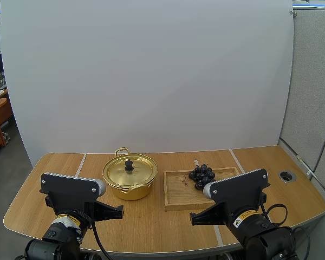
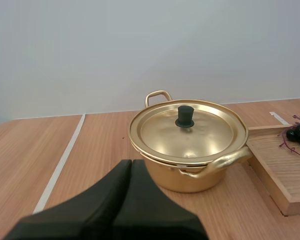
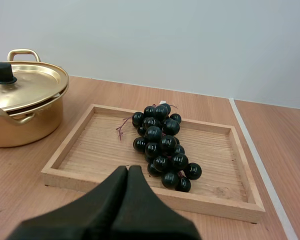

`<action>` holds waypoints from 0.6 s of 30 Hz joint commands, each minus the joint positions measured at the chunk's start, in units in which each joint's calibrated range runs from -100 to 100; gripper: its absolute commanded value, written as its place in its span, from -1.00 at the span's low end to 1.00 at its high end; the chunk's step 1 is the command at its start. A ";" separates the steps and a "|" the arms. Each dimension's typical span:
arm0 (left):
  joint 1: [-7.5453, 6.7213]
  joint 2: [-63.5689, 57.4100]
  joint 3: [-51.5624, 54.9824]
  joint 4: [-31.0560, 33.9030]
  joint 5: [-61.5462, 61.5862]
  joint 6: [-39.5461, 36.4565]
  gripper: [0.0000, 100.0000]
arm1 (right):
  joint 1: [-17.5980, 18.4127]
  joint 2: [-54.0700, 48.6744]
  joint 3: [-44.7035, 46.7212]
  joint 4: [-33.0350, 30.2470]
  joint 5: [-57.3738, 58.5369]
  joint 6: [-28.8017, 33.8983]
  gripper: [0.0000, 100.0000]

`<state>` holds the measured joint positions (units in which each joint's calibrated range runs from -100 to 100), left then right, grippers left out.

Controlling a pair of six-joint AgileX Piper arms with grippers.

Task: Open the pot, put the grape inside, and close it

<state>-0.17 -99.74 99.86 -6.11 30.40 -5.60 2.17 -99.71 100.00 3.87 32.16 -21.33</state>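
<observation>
A gold pot (image 1: 129, 177) (image 2: 190, 150) (image 3: 20, 107) stands on the table's middle with its lid on; the lid (image 2: 187, 131) has a black knob (image 2: 185, 116). Right of it, a dark bunch of grapes (image 1: 201, 176) (image 3: 162, 147) lies in a wooden tray (image 1: 176, 200) (image 3: 85, 150). My left gripper (image 1: 118, 212) (image 2: 131, 167) hovers near the table's front edge, short of the pot, shut on nothing. My right gripper (image 1: 195, 218) (image 3: 128, 172) sits just before the tray's front rim, also shut with nothing in it.
A round grommet hole (image 1: 287, 175) sits at the table's far right. Pale seams (image 1: 81, 162) cross the wooden tabletop left of the pot and right of the tray. A white backdrop rises behind the table.
</observation>
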 commanded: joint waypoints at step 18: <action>0.13 -0.26 0.14 -0.36 -3.29 -0.64 -1.00 | -0.26 -0.29 0.00 0.39 -1.33 0.14 -1.00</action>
<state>-0.17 -99.74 99.86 -6.11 30.22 -5.60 2.17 -99.71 100.00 3.87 32.16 -21.33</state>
